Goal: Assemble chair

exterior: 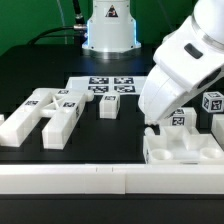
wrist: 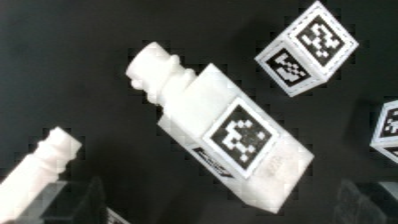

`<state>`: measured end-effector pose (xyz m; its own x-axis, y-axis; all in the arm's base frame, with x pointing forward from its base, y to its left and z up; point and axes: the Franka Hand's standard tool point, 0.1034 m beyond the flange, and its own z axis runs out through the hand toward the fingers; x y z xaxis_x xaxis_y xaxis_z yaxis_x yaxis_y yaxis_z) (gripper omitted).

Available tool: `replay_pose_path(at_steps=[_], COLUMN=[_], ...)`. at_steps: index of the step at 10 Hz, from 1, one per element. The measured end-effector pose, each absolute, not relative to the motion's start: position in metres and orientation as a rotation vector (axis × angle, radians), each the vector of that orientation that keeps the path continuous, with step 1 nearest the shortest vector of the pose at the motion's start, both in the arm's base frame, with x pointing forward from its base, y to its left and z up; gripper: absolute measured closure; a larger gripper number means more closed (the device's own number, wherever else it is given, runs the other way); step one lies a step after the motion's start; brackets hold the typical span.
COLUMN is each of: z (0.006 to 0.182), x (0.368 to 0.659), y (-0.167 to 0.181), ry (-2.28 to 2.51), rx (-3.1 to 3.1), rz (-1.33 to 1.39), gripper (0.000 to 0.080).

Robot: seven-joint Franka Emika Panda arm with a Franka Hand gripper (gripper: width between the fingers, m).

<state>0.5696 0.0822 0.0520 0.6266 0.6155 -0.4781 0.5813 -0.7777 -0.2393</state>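
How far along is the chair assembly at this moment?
Done: nothing looks joined; the barred frame and the slotted seat block lie loose and apart. In hand: nothing; the gripper, apparently open, hangs above a tagged peg piece. Left: essentially every joint.

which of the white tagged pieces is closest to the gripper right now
The short tagged piece right beside the gripper, just behind the slotted seat block; the cube sits farther off, the barred frame far at the exterior view's left.
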Motion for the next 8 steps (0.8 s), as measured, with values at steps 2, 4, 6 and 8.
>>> replay_pose_path(at_steps=[2, 4, 6, 8], z=[0.051, 0.049, 0.044, 0.043], x=[0.573, 0.563, 0.559, 0.559], y=[0.086, 0.099, 0.106, 0.104], ry=[-1.220, -1.605, -1.633, -1.628], rx=[-2.730, -2.514, -2.485, -2.486], rz=[0.780, 0.770, 0.794, 0.795], gripper=[0.0151, 0.0151, 0.0151, 0.0151])
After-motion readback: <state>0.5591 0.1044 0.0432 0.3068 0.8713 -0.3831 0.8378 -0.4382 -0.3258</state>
